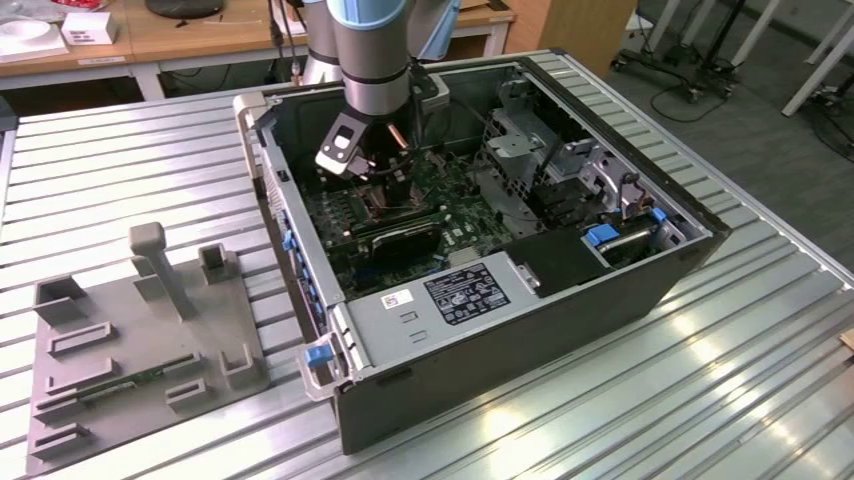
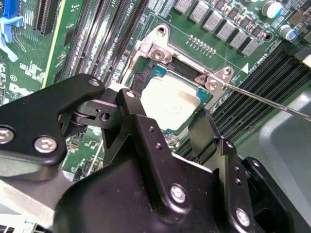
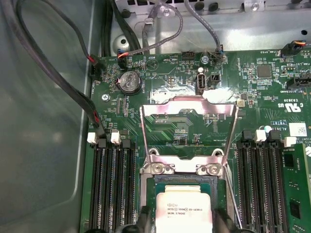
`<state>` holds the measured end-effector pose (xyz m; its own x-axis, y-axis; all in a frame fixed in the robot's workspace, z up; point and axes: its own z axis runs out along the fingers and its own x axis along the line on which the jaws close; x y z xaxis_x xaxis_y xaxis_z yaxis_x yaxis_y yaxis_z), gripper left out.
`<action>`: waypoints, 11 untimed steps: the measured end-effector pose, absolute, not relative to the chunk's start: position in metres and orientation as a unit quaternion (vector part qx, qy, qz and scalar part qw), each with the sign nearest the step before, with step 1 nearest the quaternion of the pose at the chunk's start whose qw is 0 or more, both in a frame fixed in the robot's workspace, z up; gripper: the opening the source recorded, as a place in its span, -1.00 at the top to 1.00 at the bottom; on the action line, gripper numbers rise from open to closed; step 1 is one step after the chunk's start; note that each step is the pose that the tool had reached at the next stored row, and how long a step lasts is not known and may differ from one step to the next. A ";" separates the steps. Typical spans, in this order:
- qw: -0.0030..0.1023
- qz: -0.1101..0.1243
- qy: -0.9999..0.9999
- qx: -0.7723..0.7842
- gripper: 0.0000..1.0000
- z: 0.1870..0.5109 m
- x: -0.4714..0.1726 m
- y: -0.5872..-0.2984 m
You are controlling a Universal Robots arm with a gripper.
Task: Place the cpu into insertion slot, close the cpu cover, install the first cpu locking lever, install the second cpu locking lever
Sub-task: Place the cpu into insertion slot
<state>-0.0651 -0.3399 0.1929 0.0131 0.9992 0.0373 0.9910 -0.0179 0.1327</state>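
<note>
Black metal gripper point(image 2: 165, 114) body up close: its jaws clasp the small thin square tan-silver cpu point(image 2: 170, 99) by two opposite edges, chip sitting within the rim of the square silver-edged insertion slot point(image 3: 189, 180) on the green motherboard point(image 3: 160, 77). Thin silver windowed cpu cover point(image 3: 189, 104) stands open beyond the slot; a thin steel lever rod point(image 2: 267, 101) juts free from one slot corner. Exterior view: arm point(image 1: 367, 60) reaches down into an open black computer case point(image 1: 534, 360) on the ribbed metal worktop point(image 1: 747, 400).
</note>
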 end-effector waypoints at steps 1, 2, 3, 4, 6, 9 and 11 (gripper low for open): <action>0.034 0.060 0.700 0.711 -0.29 0.193 -0.065 -0.340; 0.034 0.060 0.700 0.711 -0.29 0.193 -0.065 -0.340; 0.034 0.060 0.700 0.711 -0.29 0.193 -0.065 -0.340; 0.034 0.060 0.700 0.711 -0.29 0.192 -0.065 -0.340; 0.034 0.059 0.700 0.711 -0.29 0.192 -0.065 -0.340; 0.034 0.059 0.700 0.711 -0.29 0.192 -0.065 -0.340; 0.033 0.058 0.700 0.711 -0.29 0.192 -0.064 -0.340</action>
